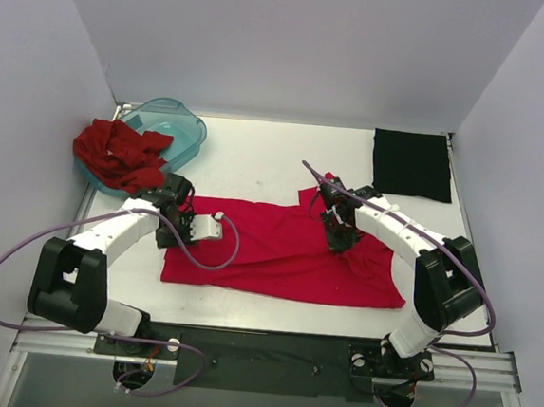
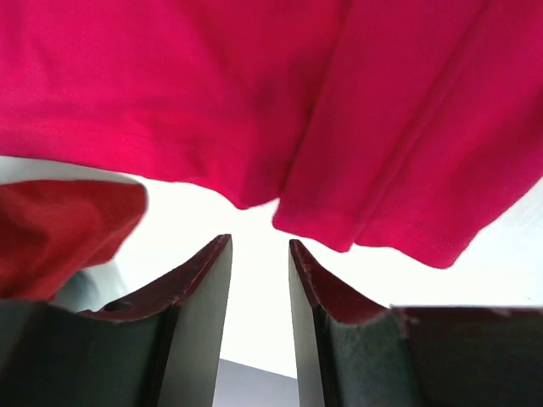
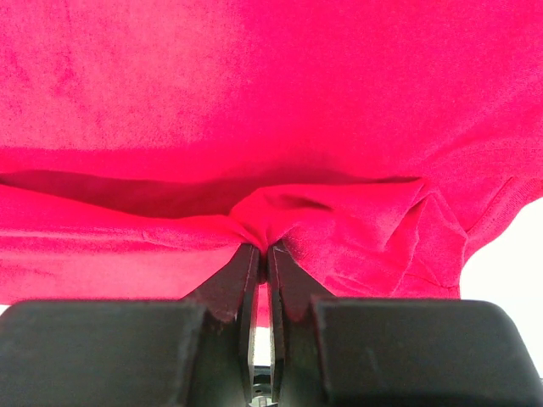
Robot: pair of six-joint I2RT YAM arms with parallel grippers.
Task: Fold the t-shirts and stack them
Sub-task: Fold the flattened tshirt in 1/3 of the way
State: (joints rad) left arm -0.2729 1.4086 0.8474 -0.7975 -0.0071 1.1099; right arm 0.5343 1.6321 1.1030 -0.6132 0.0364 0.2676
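The crimson-pink t-shirt (image 1: 277, 252) lies spread across the middle of the table. My right gripper (image 1: 339, 236) is shut on a pinched fold of it (image 3: 265, 231) near its right part. My left gripper (image 1: 180, 226) sits at the shirt's left edge, open and empty, with the shirt's hem (image 2: 254, 136) just ahead of the fingertips (image 2: 219, 254). The brick-red t-shirt (image 1: 116, 152) is crumpled over the rim of the teal tub; a bit shows in the left wrist view (image 2: 59, 229). The black t-shirt (image 1: 412, 164) lies folded flat at the back right.
The translucent teal tub (image 1: 179, 124) stands at the back left corner. White walls close in the table on three sides. Purple cables loop from both arms near the front edge.
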